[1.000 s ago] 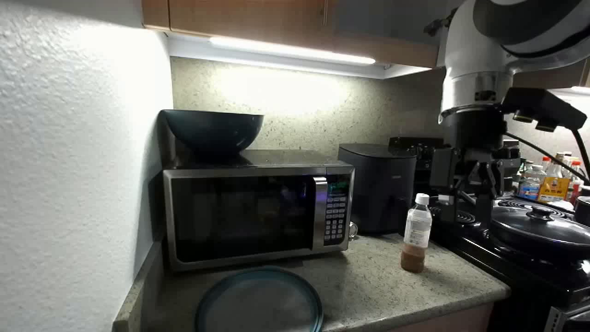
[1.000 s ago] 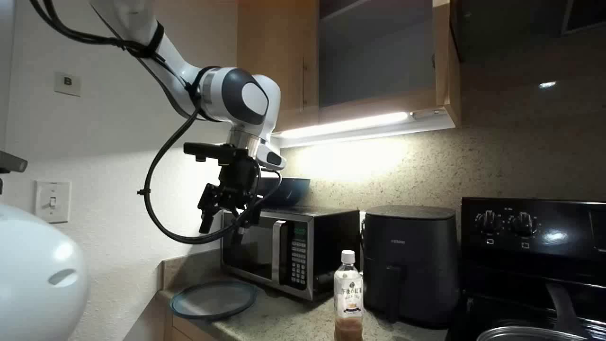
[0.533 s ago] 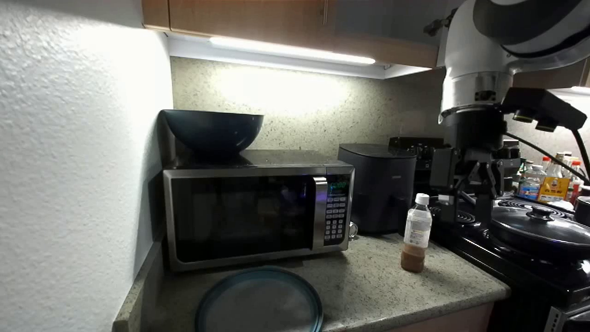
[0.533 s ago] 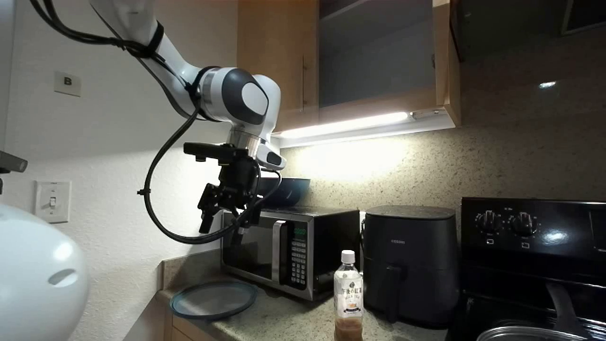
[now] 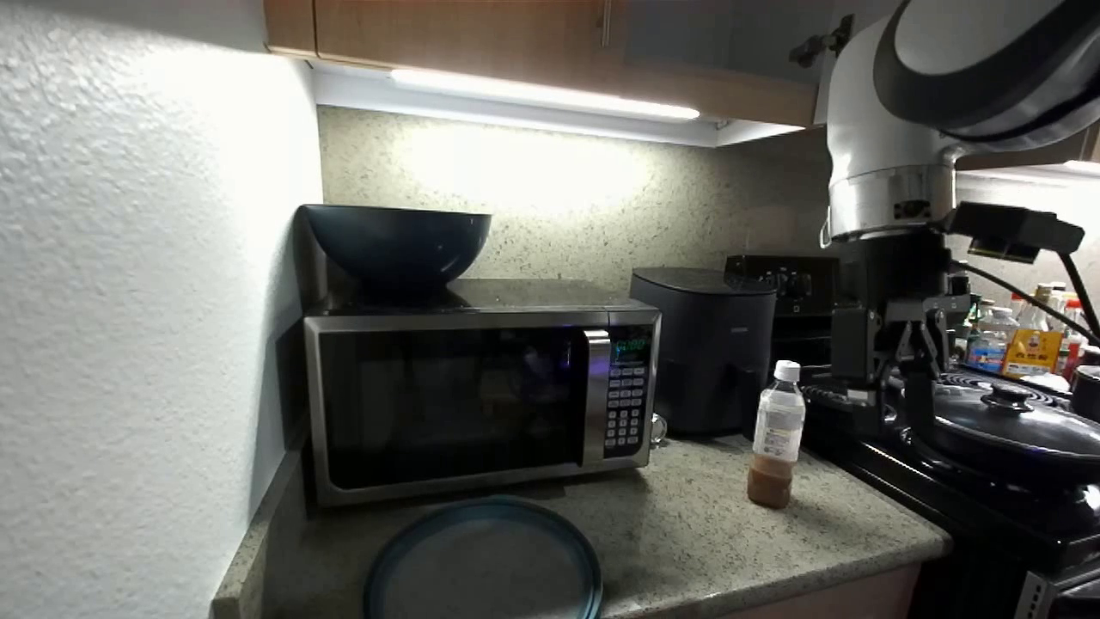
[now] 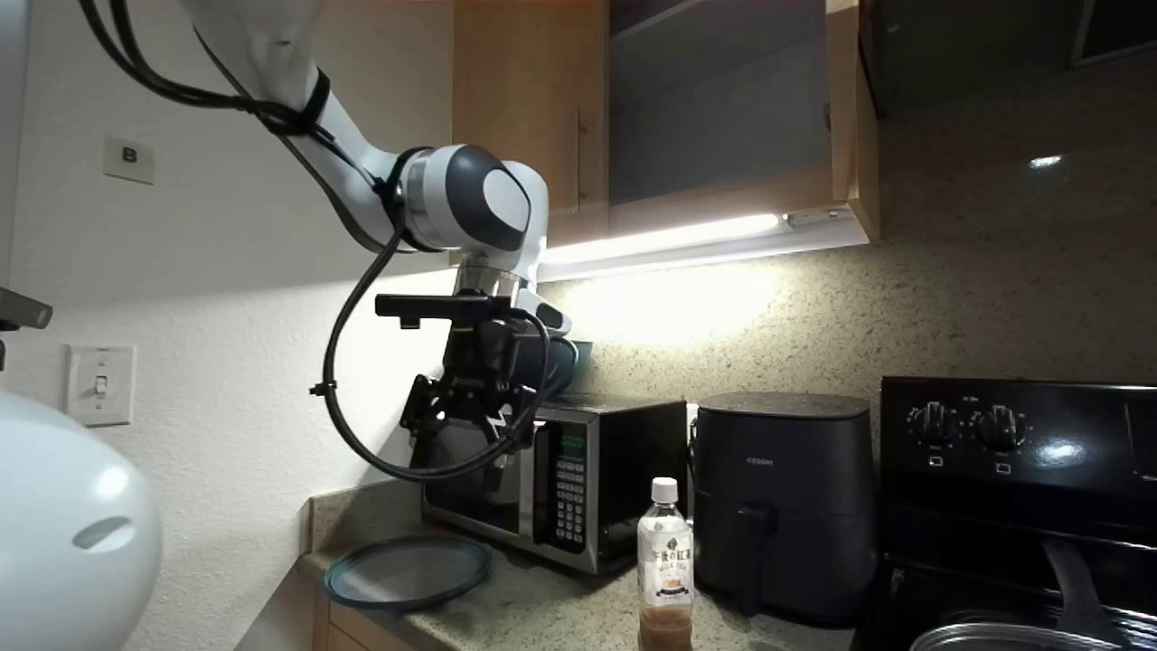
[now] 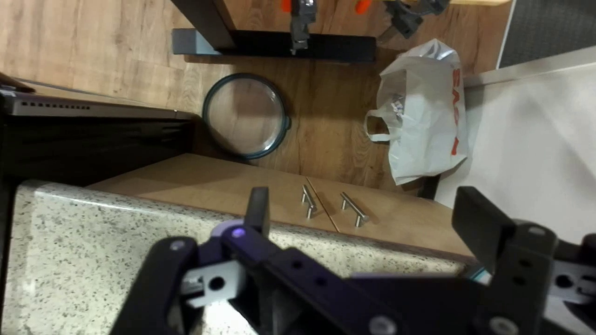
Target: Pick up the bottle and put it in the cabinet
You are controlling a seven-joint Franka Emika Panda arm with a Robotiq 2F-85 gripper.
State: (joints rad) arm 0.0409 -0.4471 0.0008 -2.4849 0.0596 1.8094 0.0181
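The bottle (image 5: 778, 438) stands upright on the bench (image 5: 687, 537): base down, white cap (image 5: 786, 371) up. Its long axis is close to vertical in both exterior views. In an exterior view, the printed label (image 6: 667, 562) faces the camera, and the base reaches the frame edge. Amber-brown content (image 5: 770, 481) fills the lower part.

Bottle location: in front of the black appliance (image 5: 705, 352), between the microwave (image 5: 447, 404) and the stove (image 6: 1017, 479). The bottle is outside the wall-hung cabinet (image 6: 723, 194) and lower than it. In an exterior view, a compartment (image 6: 714, 108) of the cabinet stands open with its grey interior in sight; the adjacent flat door (image 6: 524, 99) is closed and carries a vertical handle (image 6: 578, 163).

The tool (image 7: 368, 209) is spread: in the wrist view, its fingers (image 7: 258, 211) stand wide apart. In both exterior views, the tool points downward and is apart from the bottle. Its height above the bench cannot be told from these views.

Adjacent items: a dark bowl (image 5: 400, 245) rests on top of the microwave. A blue-rimmed round piece (image 5: 483, 563) lies flat on the bench in front of the microwave. A light strip (image 6: 660, 242) runs along the underside of the cabinet. In the wrist view, beyond the bench edge, lower doors (image 7: 223, 184) with two metal handles (image 7: 309, 201), a dark-rimmed round lid (image 7: 245, 116) and a white bag (image 7: 430, 116) are visible.
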